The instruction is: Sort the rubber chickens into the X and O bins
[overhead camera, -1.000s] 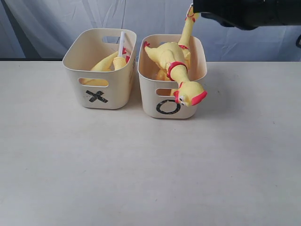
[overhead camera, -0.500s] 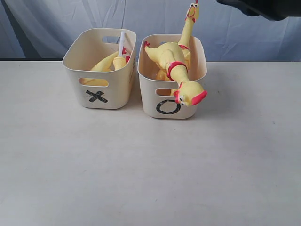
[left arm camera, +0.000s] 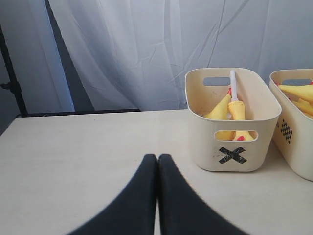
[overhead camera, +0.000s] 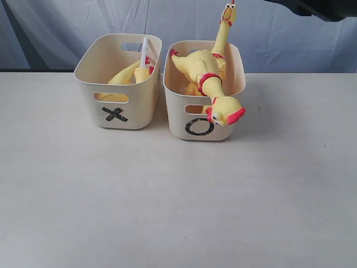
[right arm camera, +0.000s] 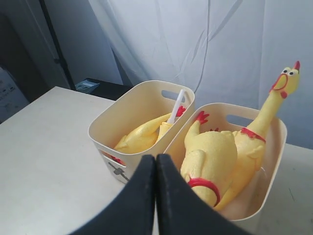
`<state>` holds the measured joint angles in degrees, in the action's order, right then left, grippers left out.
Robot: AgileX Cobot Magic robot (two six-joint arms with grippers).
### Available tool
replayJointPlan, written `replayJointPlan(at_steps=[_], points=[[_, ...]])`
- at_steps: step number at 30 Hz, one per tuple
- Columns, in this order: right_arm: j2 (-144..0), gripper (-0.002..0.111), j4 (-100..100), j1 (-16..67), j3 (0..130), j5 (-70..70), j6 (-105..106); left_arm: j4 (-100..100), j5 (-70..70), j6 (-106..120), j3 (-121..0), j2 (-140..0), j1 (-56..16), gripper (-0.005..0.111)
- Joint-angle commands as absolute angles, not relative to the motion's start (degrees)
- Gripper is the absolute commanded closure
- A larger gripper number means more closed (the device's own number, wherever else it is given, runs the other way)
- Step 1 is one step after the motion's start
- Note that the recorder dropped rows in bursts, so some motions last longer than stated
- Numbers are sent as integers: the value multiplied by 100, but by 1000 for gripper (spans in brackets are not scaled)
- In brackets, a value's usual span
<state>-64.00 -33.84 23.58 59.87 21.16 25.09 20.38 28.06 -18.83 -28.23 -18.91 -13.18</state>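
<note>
Exterior view: X bin (overhead camera: 139, 109) and O bin (overhead camera: 178, 120) stand side by side near the far edge of the desk (overhead camera: 167, 201), X on the left, marks facing the near edge.

O bin: first chicken (overhead camera: 196, 68) lies across the top, head hung over the front rim just beside the O mark. Second chicken (overhead camera: 222, 36) leans at the far right corner, neck upright, head well above the rim.

X bin: third chicken (overhead camera: 122, 75) lies low inside. Beside it is the head-and-neck piece (overhead camera: 141, 72), its white tube (overhead camera: 144, 50) pointing up past the rim.

Left gripper (left arm camera: 157, 161): fingers pressed together, nothing between them, raised over bare desk, well apart from the X bin.

Right gripper (right arm camera: 156, 161): fingers pressed together, empty, raised, looking down on both bins.
</note>
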Motion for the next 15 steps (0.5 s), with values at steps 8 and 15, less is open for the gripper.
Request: replayJointPlan(at_steps=[8, 15], points=[[-6360, 108, -3556, 2347, 5966, 2092, 2545, 2062, 2784, -1884, -2802, -1863, -1331, 107], [-6314, 108, -3555, 2337, 5966, 2053, 2545, 2103, 2786, -1884, -2802, -1859, -1311, 107]])
